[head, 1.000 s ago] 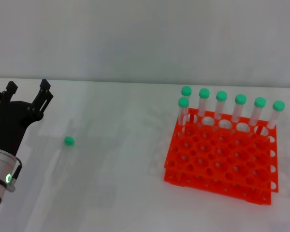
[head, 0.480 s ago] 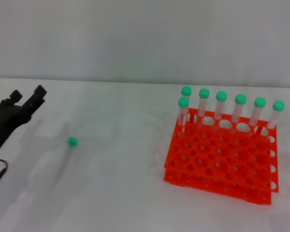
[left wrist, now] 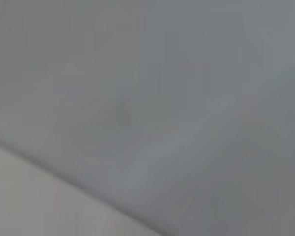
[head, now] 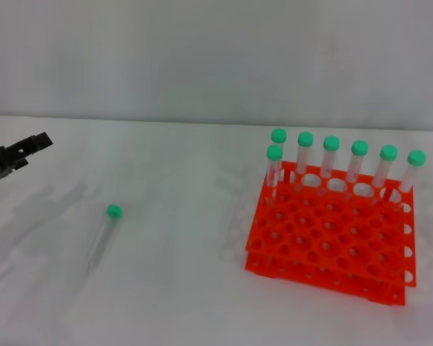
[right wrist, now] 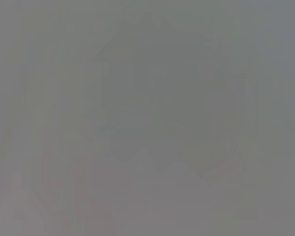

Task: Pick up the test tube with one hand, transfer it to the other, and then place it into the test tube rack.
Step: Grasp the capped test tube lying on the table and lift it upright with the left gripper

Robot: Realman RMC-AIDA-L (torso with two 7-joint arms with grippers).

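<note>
Test tube (head: pixel 104 234) lies loose near desk's left edge. Left gripper (head: pixel 18 152) at left edge, grip state unreadable. Risk: round tube rolls if nudged. Right gripper unseen.

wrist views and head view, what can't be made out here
- Left gripper: the head view's left edge cuts it off, so its jaws' state is unclear.
- Right gripper: in no view.
- Both wrist views: blurred grey, nothing recognisable.
- Tube on the table: clear body faint against white; only its green cap is distinct.
- Rack: the back tubes' lower ends are hidden behind its tiers.
</note>
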